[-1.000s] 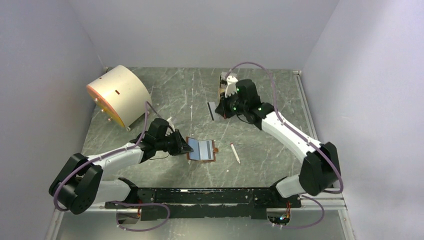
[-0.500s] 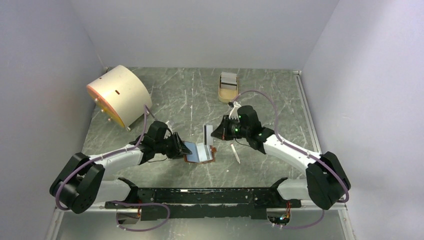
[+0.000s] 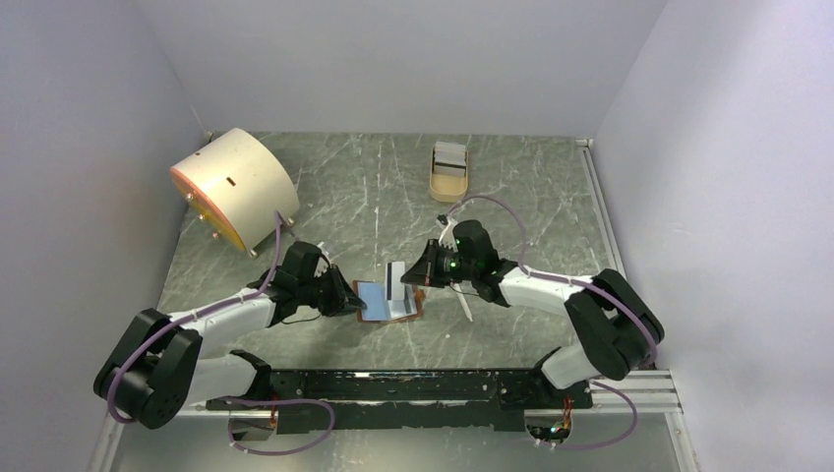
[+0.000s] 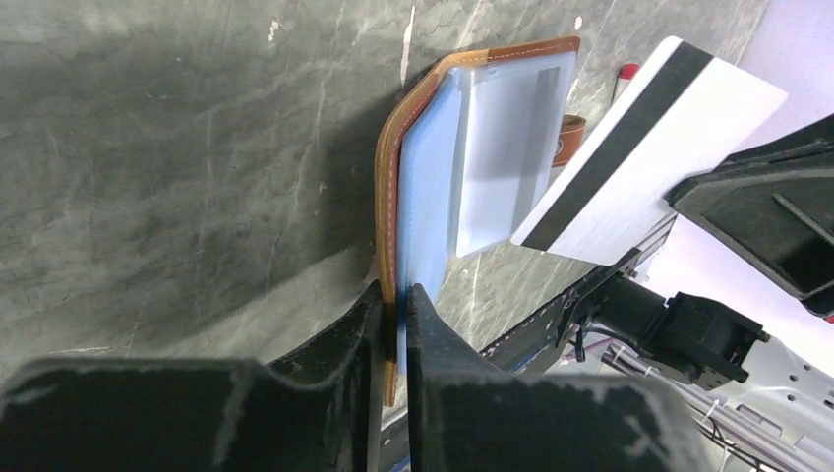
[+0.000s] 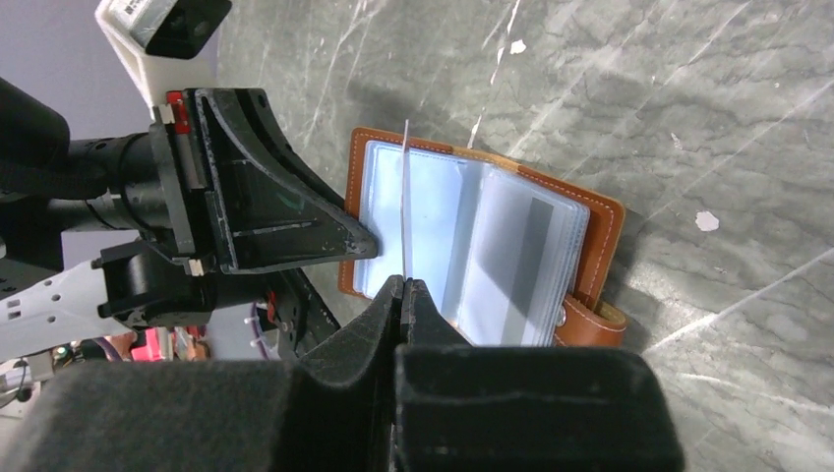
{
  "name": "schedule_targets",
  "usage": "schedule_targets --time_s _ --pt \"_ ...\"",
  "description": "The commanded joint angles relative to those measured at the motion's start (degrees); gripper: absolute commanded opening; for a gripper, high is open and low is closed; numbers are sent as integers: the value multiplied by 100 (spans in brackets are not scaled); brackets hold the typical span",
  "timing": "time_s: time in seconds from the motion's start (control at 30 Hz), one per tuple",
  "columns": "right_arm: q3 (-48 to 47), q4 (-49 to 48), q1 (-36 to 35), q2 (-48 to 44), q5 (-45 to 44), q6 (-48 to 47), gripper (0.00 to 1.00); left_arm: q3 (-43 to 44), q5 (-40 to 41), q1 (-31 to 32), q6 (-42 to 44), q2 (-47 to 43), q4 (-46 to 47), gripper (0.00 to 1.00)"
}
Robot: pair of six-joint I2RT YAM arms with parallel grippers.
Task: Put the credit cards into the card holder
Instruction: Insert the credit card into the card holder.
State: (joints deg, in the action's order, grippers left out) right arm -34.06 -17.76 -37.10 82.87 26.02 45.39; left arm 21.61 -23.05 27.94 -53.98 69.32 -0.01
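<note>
The card holder (image 3: 405, 306) lies open on the table, brown outside, light blue sleeves inside (image 4: 423, 197) (image 5: 511, 246). My left gripper (image 3: 356, 303) (image 4: 395, 295) is shut on its left cover edge, pinching leather and blue lining. My right gripper (image 3: 421, 274) (image 5: 403, 285) is shut on a white credit card (image 3: 395, 279) with a dark stripe (image 4: 649, 147). The card stands on edge just above the open sleeves, and the right wrist view shows it as a thin line (image 5: 404, 197). More credit cards (image 3: 450, 153) sit in the tan tray.
The tan oval tray (image 3: 449, 185) stands at the back centre. A big cream drum (image 3: 231, 185) lies on its side at the back left. A thin white stick (image 3: 463, 304) lies right of the wallet, partly under my right arm.
My right arm has carried the card from near the tray down to the open wallet. My left gripper has stayed shut on the wallet's left cover.
</note>
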Motion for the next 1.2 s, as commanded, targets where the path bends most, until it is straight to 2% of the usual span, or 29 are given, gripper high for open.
schedule_targets --time_s 0.0,0.37,0.63,1.17 --pt "54 -531 -52 310 108 208 0 76 170 -60 221 96 -212 13" --pt "191 -962 -69 975 150 295 0 -24 170 -61 282 279 -132 17" --pt "315 -1116 -94 1197 233 339 0 -67 237 -61 317 371 -115 14" --pt "221 -736 -101 1318 418 89 0 -85 231 -62 370 450 -54 17"
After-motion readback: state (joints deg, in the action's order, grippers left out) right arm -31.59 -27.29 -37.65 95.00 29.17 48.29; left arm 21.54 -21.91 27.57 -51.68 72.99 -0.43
